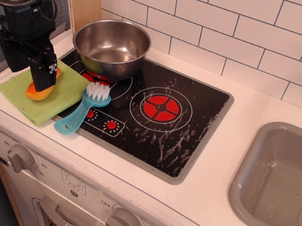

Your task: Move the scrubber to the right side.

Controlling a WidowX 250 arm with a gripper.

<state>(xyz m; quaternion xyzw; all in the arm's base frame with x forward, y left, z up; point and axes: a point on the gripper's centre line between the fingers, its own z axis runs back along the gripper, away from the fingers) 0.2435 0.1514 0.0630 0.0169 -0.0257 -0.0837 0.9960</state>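
A steel bowl (112, 45) sits on the back-left burner of a black stovetop (155, 119) set into the white table (232, 174). A green cloth (35, 100) lies at the table's left edge, with an orange toy (37, 93) on it. A grey sink (275, 185) fills the right edge.

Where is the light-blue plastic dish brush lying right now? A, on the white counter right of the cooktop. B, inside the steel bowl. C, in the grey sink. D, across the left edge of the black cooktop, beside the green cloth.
D: the light-blue plastic dish brush lies over the black cooktop's left edge, next to the green cloth.
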